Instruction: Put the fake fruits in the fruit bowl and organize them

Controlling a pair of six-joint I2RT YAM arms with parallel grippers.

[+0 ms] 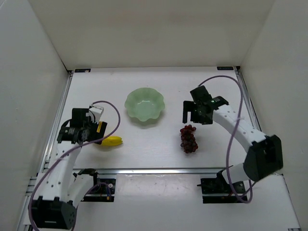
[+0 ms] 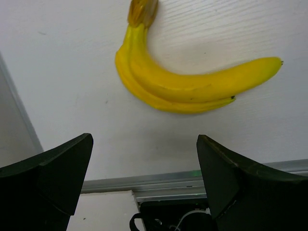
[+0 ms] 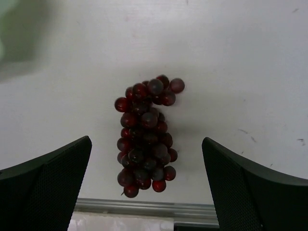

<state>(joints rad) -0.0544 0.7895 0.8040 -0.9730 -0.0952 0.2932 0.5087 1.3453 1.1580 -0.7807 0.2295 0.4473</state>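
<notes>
The mint-green scalloped fruit bowl (image 1: 145, 104) stands empty at mid-table. The yellow banana bunch (image 1: 112, 141) lies on the table near the front left; in the left wrist view it (image 2: 187, 84) lies beyond my open jaws. My left gripper (image 1: 91, 134) is open and empty, just left of the bananas. The dark red grape cluster (image 1: 188, 138) lies right of the bowl; in the right wrist view it (image 3: 147, 134) lies between my spread jaws, below them. My right gripper (image 1: 196, 114) is open and empty above the grapes' far end.
An aluminium rail (image 1: 159, 170) runs along the table's front edge, and rails also line the left side (image 1: 57, 118) and the right side (image 1: 246, 103). White walls enclose the table. A blurred edge of the bowl (image 3: 9, 29) shows at the top left of the right wrist view.
</notes>
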